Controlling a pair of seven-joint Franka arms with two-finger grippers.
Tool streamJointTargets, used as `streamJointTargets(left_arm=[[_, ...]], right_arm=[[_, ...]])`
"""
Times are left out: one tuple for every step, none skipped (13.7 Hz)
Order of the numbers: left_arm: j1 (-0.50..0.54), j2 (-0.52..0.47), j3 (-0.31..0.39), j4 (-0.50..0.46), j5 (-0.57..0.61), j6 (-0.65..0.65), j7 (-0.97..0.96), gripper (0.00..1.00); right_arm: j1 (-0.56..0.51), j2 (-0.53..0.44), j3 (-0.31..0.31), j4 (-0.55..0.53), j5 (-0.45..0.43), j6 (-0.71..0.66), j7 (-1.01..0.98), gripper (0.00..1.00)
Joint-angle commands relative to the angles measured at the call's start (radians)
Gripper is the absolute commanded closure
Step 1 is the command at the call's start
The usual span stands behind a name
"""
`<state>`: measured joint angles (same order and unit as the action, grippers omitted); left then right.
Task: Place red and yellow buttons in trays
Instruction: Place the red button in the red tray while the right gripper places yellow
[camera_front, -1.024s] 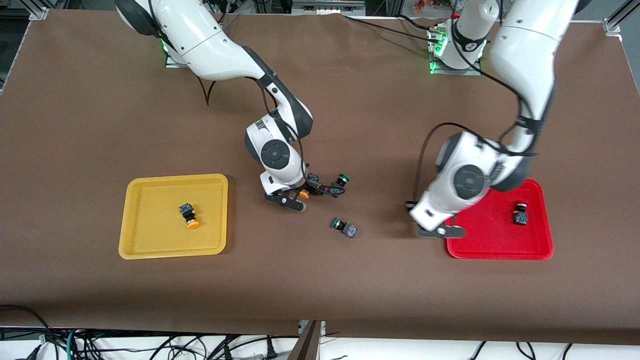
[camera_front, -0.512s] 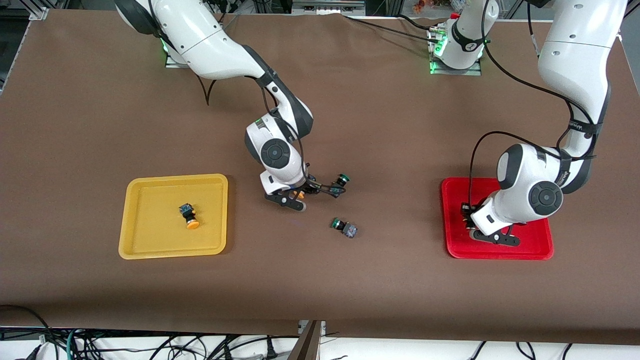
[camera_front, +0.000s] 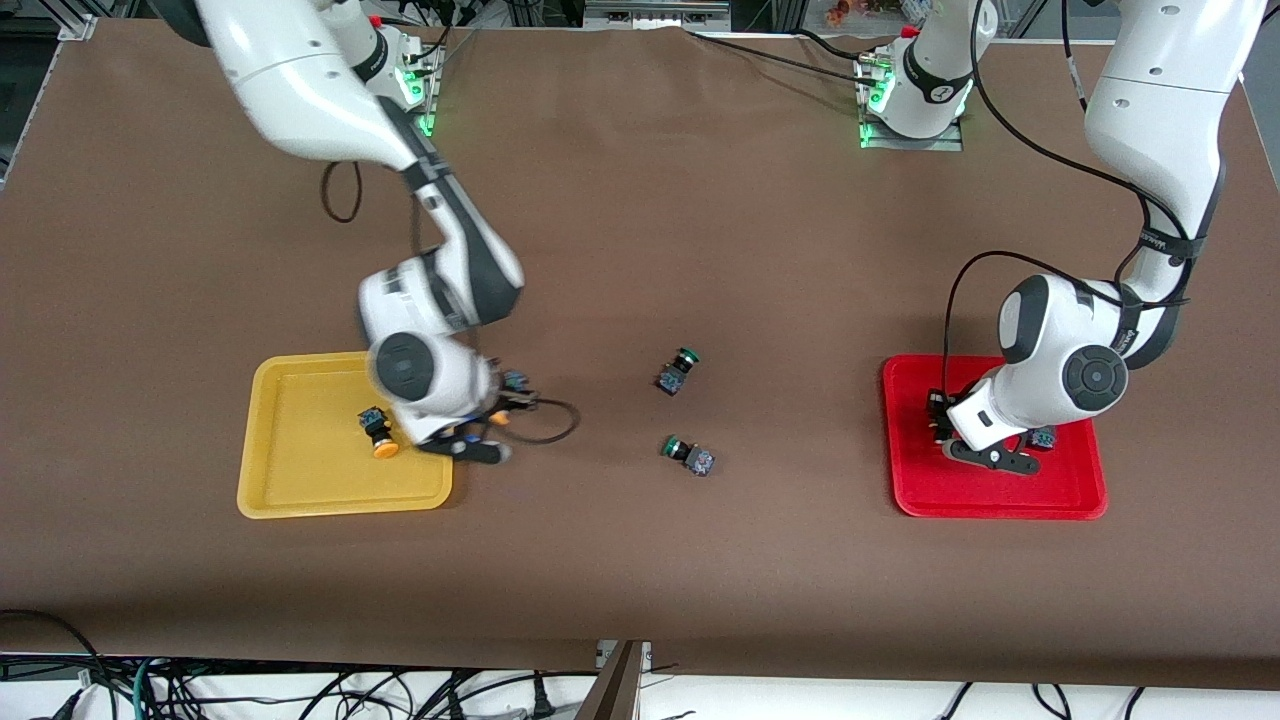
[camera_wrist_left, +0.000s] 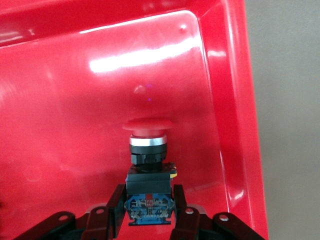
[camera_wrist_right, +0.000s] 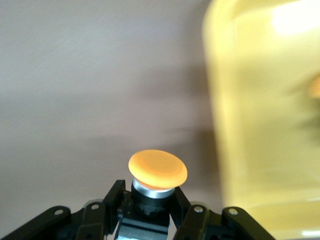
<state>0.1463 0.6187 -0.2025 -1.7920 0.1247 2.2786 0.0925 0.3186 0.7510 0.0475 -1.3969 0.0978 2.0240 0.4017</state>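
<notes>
Over the edge of the shallow yellow plastic tray (camera_front: 300, 490), my right claw (camera_front: 478, 432) has swung across from mid-surface, fingers clamped on a yellow-capped push-button switch (camera_wrist_right: 157, 172); another yellow-capped switch (camera_front: 377, 431) already lies in that tray. My left claw (camera_front: 985, 452) has moved across and down, low inside the shallow red plastic tray (camera_front: 1000, 498), fingers closed on a red-capped switch (camera_wrist_left: 148, 162). Two green-capped switches (camera_front: 677, 371) stay untouched on the brown surface (camera_front: 700, 220).

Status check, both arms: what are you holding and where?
Right gripper shut on yellow button, at yellow tray edge. Left gripper shut on red button over red tray. Two green buttons loose mid-table.
</notes>
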Motion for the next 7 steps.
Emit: streamJointTargets(left_arm=[[0.015,-0.04,-0.011,0.012,0.018,0.0,0.0,0.0],[0.01,-0.042,-0.012,0.048,0.012,-0.023,-0.004,0.0],[0.003,-0.045,-0.015,0.096,0.007,-0.071,-0.008,0.0],[-0.001,-0.043,-0.027,0.159,-0.019,-0.141,-0.014,0.0],[-0.002,-0.043,-0.035,0.233,-0.061,-0.219,-0.02,0.0],[-0.005,-0.043,-0.037,0.299,-0.079,-0.288,-0.022,0.0],[-0.011,-0.043,-0.037,0.357,-0.082,-0.35,-0.023,0.0]], right_arm=[[-0.065,-0.016,-0.033,-0.028,-0.009,-0.042,-0.212,0.93],[-0.066,-0.015,-0.049,-0.04,-0.007,-0.041,-0.23,0.89],[-0.069,-0.015,-0.049,-0.056,-0.006,-0.031,-0.23,0.82],[-0.079,-0.012,-0.049,-0.059,-0.006,-0.03,-0.233,0.69],[-0.093,-0.009,-0.049,-0.059,-0.001,-0.03,-0.234,0.47],[-0.105,-0.009,-0.049,-0.057,0.008,-0.031,-0.234,0.0],[-0.118,-0.01,-0.048,-0.056,0.011,-0.037,-0.234,0.0]])
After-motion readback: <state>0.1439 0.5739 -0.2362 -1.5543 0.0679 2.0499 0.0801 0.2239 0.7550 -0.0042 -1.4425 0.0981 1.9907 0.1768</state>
